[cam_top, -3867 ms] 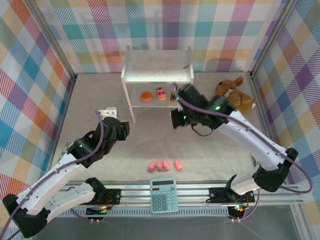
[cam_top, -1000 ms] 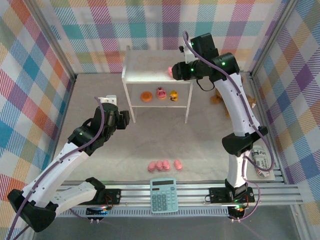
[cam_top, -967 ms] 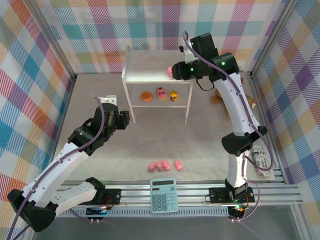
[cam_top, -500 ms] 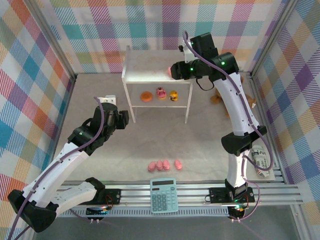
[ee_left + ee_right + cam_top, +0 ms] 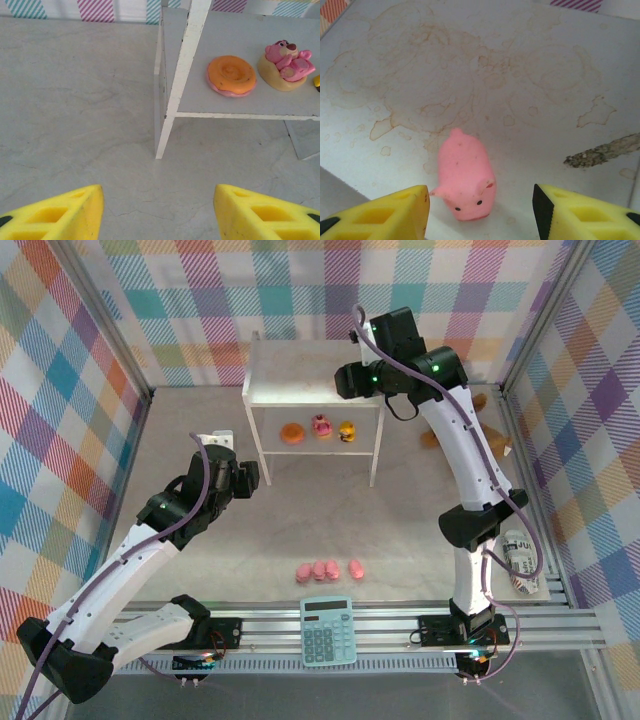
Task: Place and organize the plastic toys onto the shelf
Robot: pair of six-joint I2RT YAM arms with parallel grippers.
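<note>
The small white two-tier shelf (image 5: 300, 375) stands at the back of the table. On its lower board I see three toys in a row: the flat orange ring-shaped disc (image 5: 291, 433) on the left, the pink cupcake-like piece (image 5: 321, 426) in the middle and the little yellow duck (image 5: 346, 431) on the right. The left wrist camera shows the disc (image 5: 231, 75) and the cupcake piece (image 5: 286, 65) close together but apart, behind the shelf's front leg (image 5: 182, 75).

On the stained top board (image 5: 520, 75), one pink plastic pig (image 5: 466, 175) lies near the front edge, snout towards the camera. My right gripper (image 5: 479, 210) hangs just over it with its fingers spread wide, touching neither flank. Four more pink pigs (image 5: 329, 570) sit on the table, three close together and the fourth a little apart to the right, near the teal calculator (image 5: 328, 630).

My left gripper (image 5: 159, 200) hovers over bare table in front of the shelf, fingers wide and holding nothing.

A second ago the right gripper (image 5: 345, 380) was closed on that pig at the top board; it has since let go. The left arm has barely shifted.
</note>
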